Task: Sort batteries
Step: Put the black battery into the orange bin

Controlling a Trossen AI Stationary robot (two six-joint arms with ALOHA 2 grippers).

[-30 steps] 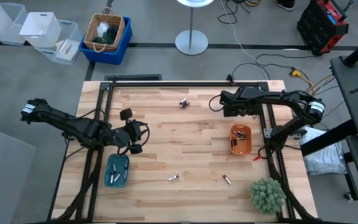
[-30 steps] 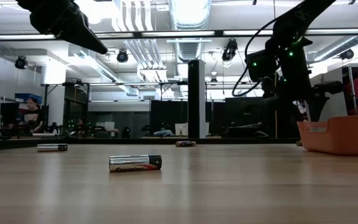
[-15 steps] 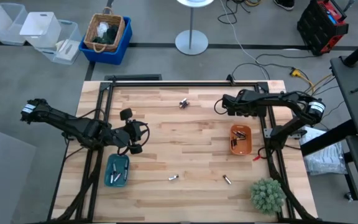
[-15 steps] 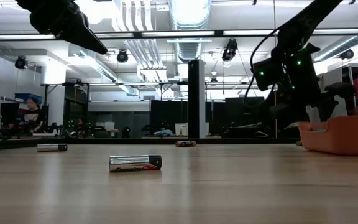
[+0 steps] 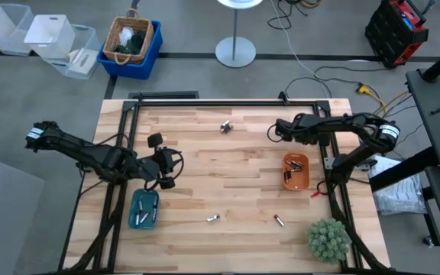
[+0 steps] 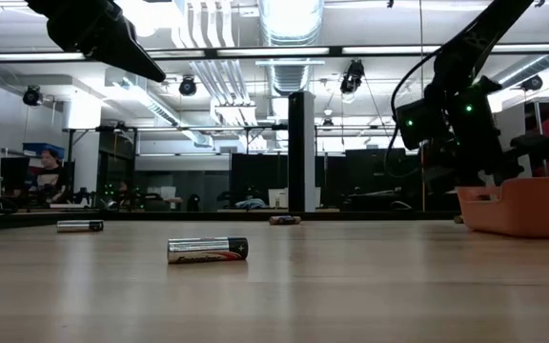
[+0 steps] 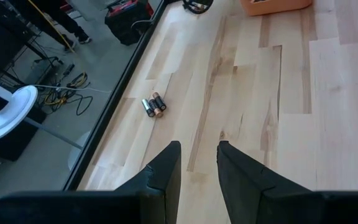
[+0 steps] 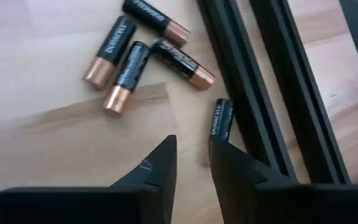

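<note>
My right arm stretches across the surface (image 5: 235, 176)'s far edge, its end effector (image 8: 191, 155) slightly parted and empty above copper-tipped batteries (image 8: 145, 46) beside the black rail (image 8: 253, 81). My left end effector (image 7: 197, 165) hovers, slightly parted, holding nothing.

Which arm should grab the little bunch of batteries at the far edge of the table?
Probably the right. Its tool hovers nearer the batteries than the left tool, which waits by the teal tray.
</note>
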